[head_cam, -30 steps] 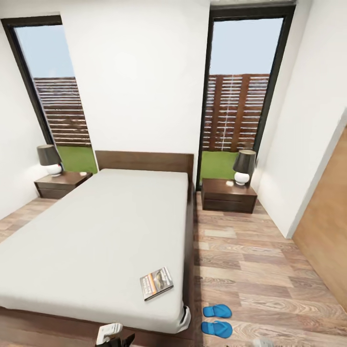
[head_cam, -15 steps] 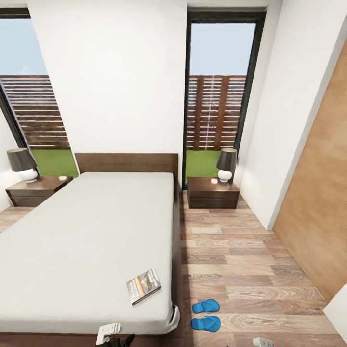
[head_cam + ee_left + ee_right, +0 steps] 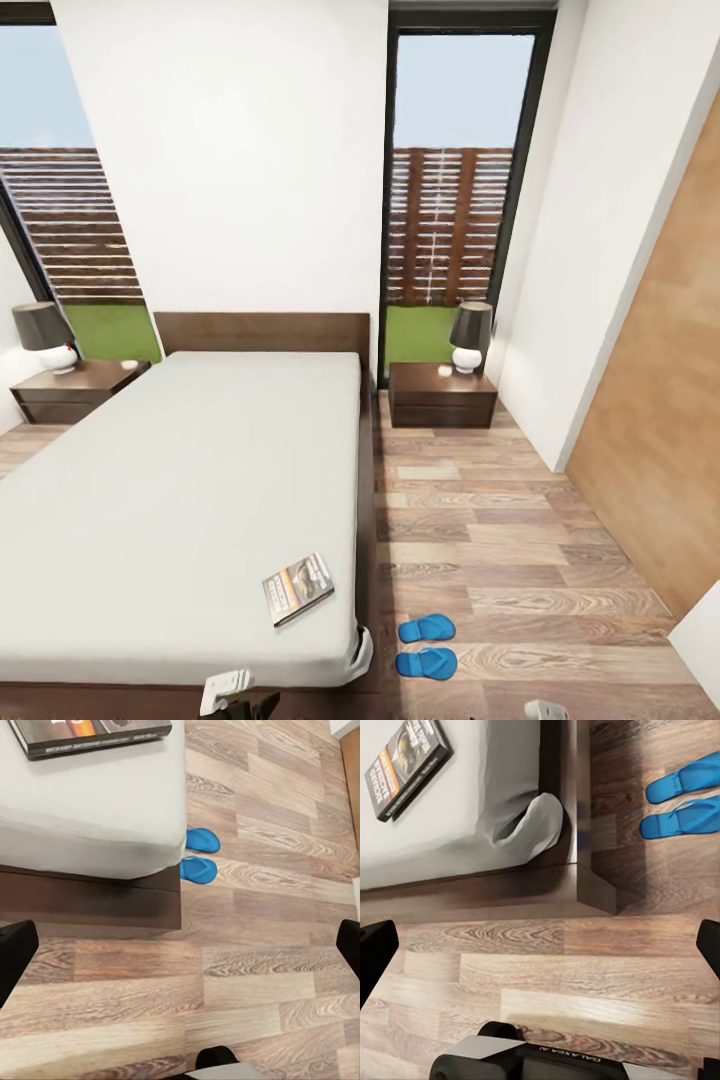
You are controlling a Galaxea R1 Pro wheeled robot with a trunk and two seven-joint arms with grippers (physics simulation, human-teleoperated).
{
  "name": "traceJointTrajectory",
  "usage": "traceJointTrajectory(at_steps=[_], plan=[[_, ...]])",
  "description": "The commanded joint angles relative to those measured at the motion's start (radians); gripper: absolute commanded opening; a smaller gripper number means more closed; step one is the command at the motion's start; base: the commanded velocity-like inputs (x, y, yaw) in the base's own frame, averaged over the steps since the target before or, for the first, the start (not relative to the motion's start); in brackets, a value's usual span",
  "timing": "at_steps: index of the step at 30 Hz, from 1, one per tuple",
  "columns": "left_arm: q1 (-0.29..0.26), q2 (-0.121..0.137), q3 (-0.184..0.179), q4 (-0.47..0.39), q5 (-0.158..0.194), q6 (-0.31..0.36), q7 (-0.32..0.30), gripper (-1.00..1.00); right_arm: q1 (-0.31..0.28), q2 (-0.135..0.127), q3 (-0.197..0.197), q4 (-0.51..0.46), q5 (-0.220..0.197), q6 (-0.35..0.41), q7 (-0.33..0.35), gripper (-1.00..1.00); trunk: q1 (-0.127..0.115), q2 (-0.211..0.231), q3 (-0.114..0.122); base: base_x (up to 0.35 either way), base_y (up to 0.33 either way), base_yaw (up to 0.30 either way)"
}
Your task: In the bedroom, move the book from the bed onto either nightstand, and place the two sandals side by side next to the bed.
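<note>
The book lies flat on the pale mattress of the bed, near its front right corner. Both blue sandals lie side by side on the wood floor just right of that corner. In the left wrist view my left gripper is open over bare floor, with the book and sandals beyond it. My right gripper is open too, hanging over the floor in front of the bed corner, with the book and sandals ahead. Neither gripper holds anything.
One nightstand with a lamp stands right of the headboard, another with a lamp on the left. Tall windows flank the bed. A white wall and a wooden panel bound the floor strip on the right.
The whole head view has swung to the right over the last second, so the camera moved. Book and sandals lie where they were, and both grippers stay open.
</note>
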Motion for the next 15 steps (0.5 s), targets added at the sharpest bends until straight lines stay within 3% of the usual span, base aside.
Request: traceJointTrajectory(at_steps=[1,15], plan=[[-0.001,0.000,0.008,0.001,-0.002,-0.001,-0.005,1.00,-0.001,0.000,-0.004,0.001,0.004,-0.004,0.004,1.00,0.001,-0.002,-0.003,0.000,0.000,0.000],[-0.001,0.000,0.008,0.001,-0.002,-0.001,-0.005,1.00,-0.001,0.000,-0.004,0.001,0.004,-0.006,0.003,1.00,0.001,-0.002,-0.004,0.000,0.000,0.000]])
